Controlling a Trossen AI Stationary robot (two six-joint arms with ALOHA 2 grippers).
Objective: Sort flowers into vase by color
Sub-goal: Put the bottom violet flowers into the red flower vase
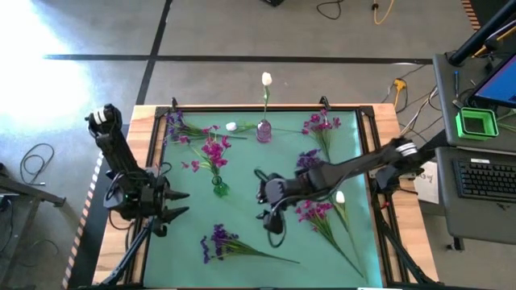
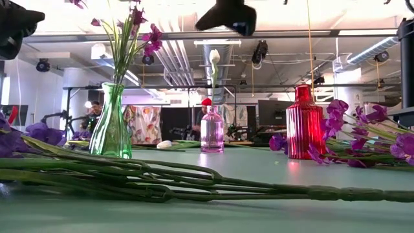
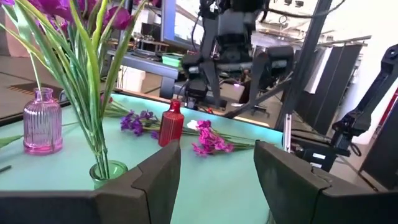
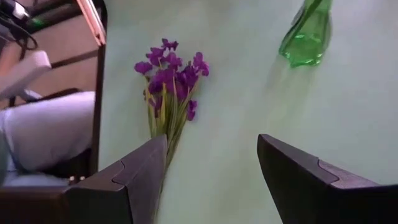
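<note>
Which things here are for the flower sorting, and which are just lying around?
For the job:
green vase with pink flowers
pink vase with a white flower
red vase
loose purple flowers

Just lying about:
keyboard
green box

— Can you read any lettering, label or number anywhere?
— No. The glass vases carry no label, and the sheet of paper (image 1: 426, 180) at the right edge of the high view shows only marks too small to make out.
— And the screen at the upper right?
— The monitor (image 1: 498, 80) glows blue, nothing legible.
</note>
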